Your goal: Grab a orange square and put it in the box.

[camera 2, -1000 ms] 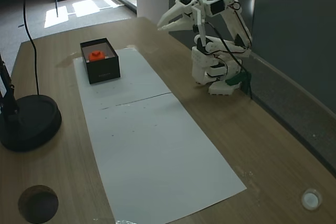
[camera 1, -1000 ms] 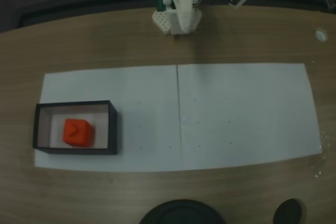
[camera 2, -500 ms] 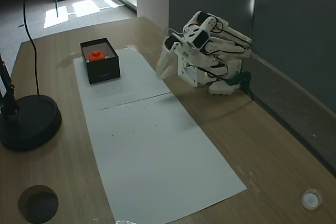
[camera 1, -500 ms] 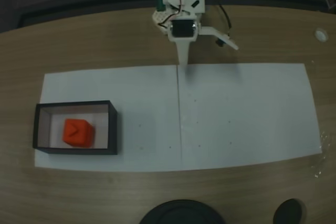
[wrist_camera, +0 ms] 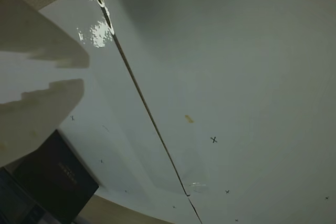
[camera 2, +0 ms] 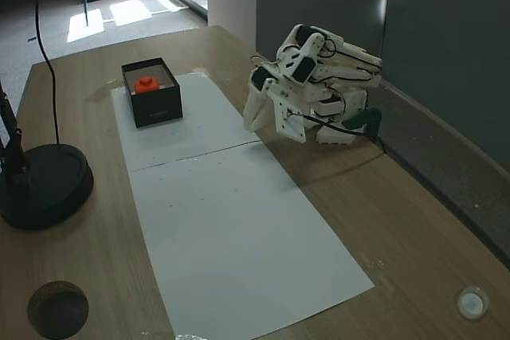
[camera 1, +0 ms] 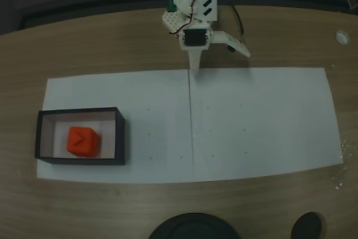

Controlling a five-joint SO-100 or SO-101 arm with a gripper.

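Observation:
The orange square (camera 1: 83, 141) lies inside the box (camera 1: 120, 138), a black-walled tray at the left end of the white paper; in the side fixed view the orange square (camera 2: 145, 84) shows above the box's wall (camera 2: 158, 106). My gripper (camera 1: 194, 65) is far from both, folded down in front of the arm's base at the paper's far edge, tips pointing at the table (camera 2: 249, 123). Its fingers look closed with nothing between them. In the wrist view the gripper (wrist_camera: 84, 74) enters from the left, and the box's dark wall (wrist_camera: 58, 182) sits in the lower left corner.
White paper (camera 1: 251, 121) with a centre seam covers the middle of the wooden table. A black round base (camera 2: 40, 185) and a dark hole (camera 2: 57, 308) lie at the near edge. A small white cap (camera 1: 342, 37) sits at the table's right end. A wall stands behind the arm.
The arm has folded down from a raised pose, bringing the gripper low over the table by its base. The orange square and the box have not moved.

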